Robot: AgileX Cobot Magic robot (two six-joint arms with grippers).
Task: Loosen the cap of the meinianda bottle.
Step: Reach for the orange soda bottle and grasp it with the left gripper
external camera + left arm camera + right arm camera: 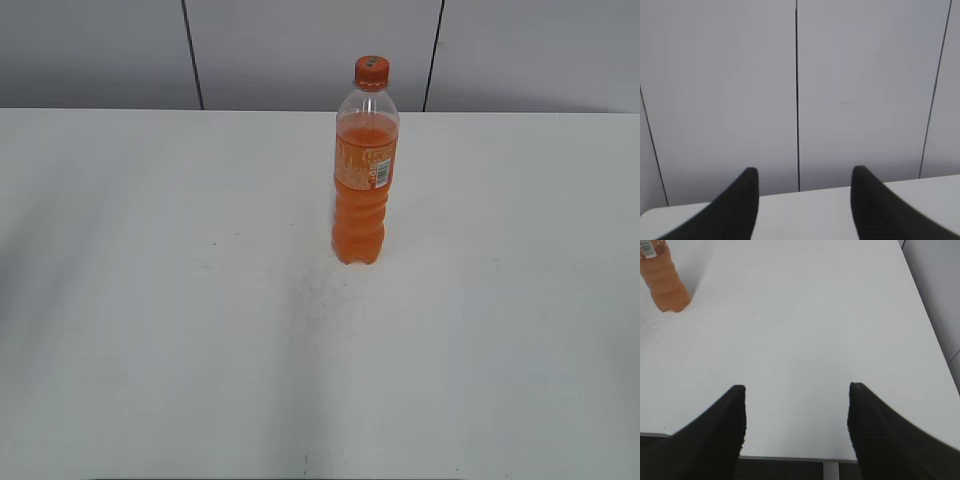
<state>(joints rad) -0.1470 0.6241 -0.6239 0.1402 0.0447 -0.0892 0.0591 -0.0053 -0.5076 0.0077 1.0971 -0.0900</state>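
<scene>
The meinianda bottle (365, 180) stands upright on the white table (150, 300), a little right of centre toward the back, full of orange drink with an orange label. Its orange cap (371, 70) sits on top. The bottle's ribbed lower body also shows at the top left of the right wrist view (662, 280). My left gripper (804, 172) is open and empty, facing the grey wall panels; the bottle is out of its view. My right gripper (796, 387) is open and empty over the table's near edge, far from the bottle. Neither gripper shows in the exterior view.
Grey wall panels (310, 50) with dark seams stand behind the table. The table's near edge (790, 458) and right edge (935, 340) show in the right wrist view.
</scene>
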